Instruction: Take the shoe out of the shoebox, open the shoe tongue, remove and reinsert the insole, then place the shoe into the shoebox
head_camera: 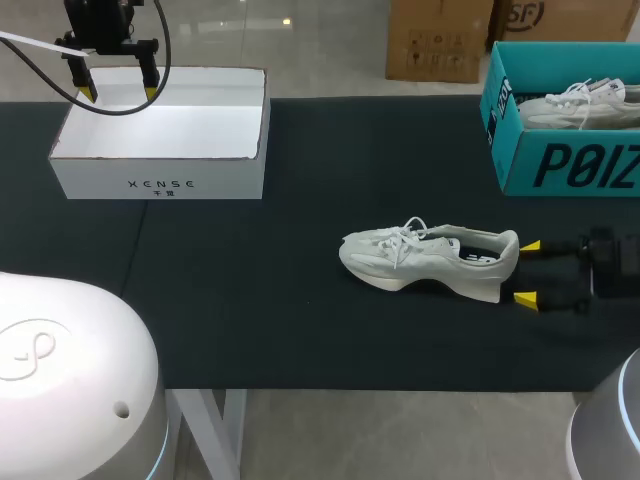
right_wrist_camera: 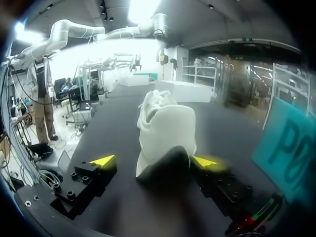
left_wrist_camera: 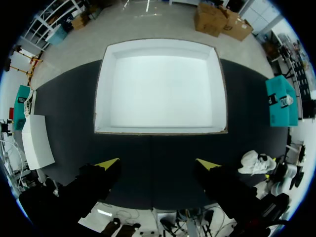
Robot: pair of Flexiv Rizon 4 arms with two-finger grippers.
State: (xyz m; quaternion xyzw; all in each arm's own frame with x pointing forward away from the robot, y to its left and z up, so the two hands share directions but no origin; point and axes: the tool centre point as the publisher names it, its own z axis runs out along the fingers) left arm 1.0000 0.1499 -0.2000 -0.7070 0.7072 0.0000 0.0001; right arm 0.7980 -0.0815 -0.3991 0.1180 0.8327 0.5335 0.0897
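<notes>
While the shoe point(head_camera: 430, 258) lies at centre-right, the right gripper point(head_camera: 526, 271) straddles its heel, jaws apart. Next, likely: clamp heel, open tongue.

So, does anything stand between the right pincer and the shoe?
Nothing visible does. The shoe has its heel between the tips of the open right pincer, with no other thing in the gap.

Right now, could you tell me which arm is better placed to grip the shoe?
Right: the right end effector sits open at the heel of the shoe; the left end effector hangs over the white box, far from it.
</notes>
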